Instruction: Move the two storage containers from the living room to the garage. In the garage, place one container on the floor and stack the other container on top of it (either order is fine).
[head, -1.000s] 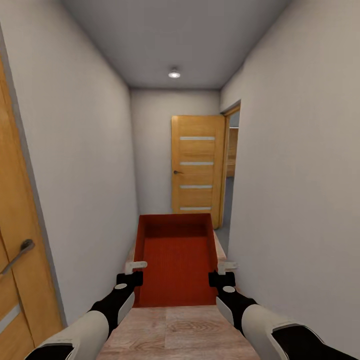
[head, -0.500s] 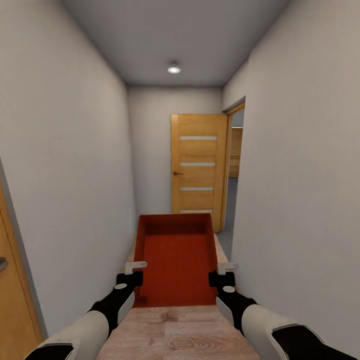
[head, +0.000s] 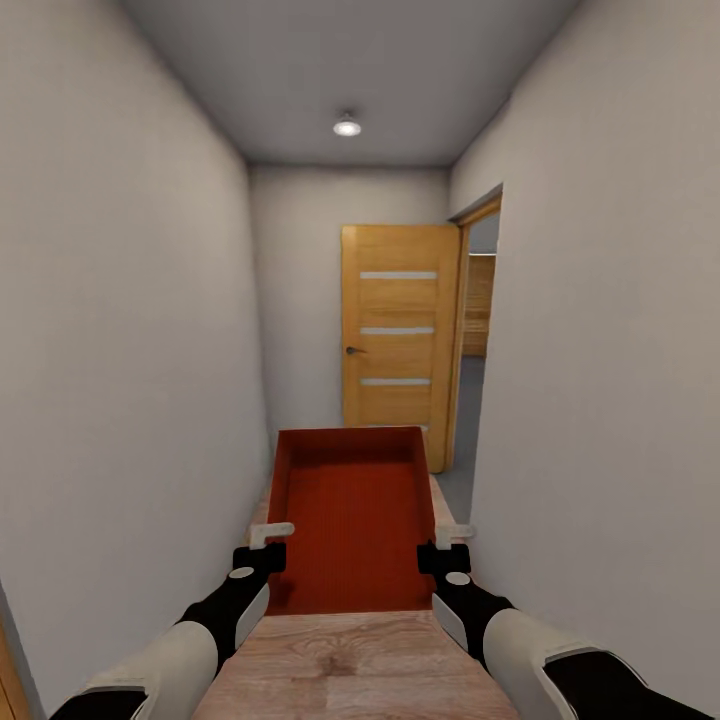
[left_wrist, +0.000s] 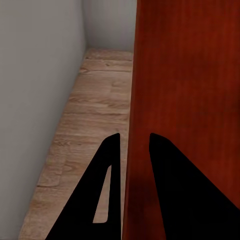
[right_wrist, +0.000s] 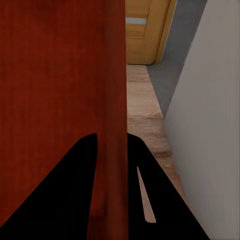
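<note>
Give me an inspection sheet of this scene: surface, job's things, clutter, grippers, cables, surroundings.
Surface: light wood-plank floor underfoot; grey floor beyond the doorway.
Job's things: one storage container, open top up, carried between both arms.
Clutter: nothing seen.
Grippers: left gripper clamps the container's left wall; right gripper clamps its right wall.
Cables: nothing seen.
Surroundings: narrow pale-walled corridor, ceiling light, open orange-wood door with glass slats ahead.

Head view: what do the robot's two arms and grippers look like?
Both arms have glossy white forearm shells running into black wrists, each with a small grey round cap. The left gripper and right gripper have black bodies and pale off-white fingers. No cables or markings are visible.
</note>
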